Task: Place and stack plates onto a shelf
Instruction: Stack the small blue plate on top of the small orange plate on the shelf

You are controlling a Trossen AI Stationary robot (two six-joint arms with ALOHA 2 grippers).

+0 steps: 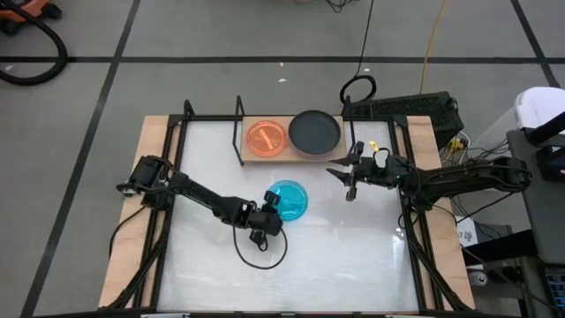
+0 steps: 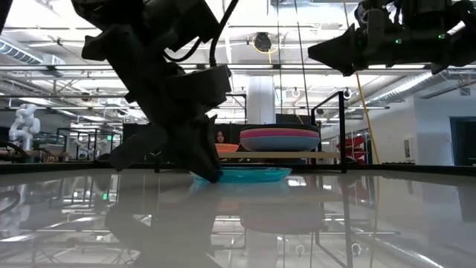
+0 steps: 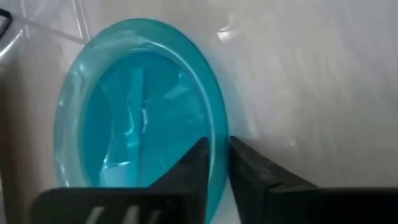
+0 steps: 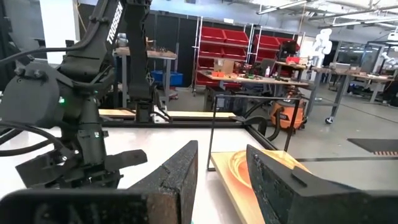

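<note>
From above: left pincer [image 1: 275, 205] down near the middle of the tabletop [image 1: 371, 265], right at the near-left rim of the cyan plate [image 1: 291, 200]. Against the tabletop's far edge, the shelf [image 1: 284, 155], carrying an orange plate [image 1: 264, 138] on its left half and a stack topped by a black plate [image 1: 314, 130] on its right half. Right pincer [image 1: 349, 177] parked in the air toward the tabletop's right side, just in front of the shelf, holding nothing.

At tabletop level: cyan plate [image 2: 249, 175] lying flat, left pincer [image 2: 208, 173] planted on its rim. Behind it, the stack [image 2: 280, 138] on the shelf, with blue and salmon rims showing. Right pincer [image 2: 327, 52] high, clear of everything.

Left wrist: fingers [image 3: 252, 171] straddling the cyan plate's [image 3: 134, 115] rim, one inside the lip, one outside, narrow gap, nipping the edge or just about to; hard to call firm yet.

Right wrist: fingers [image 4: 280, 177] spread, nothing between them, orange plate [image 4: 239, 165] on the shelf [image 4: 249, 193] beyond.

Handling, by the look: thin plastic, light, stiff, glossy, likely slippery on this shiny tabletop. Rim the only real purchase. Pinched at one edge, probably droops on lifting, so a deep bite over the lip is wanted.
</note>
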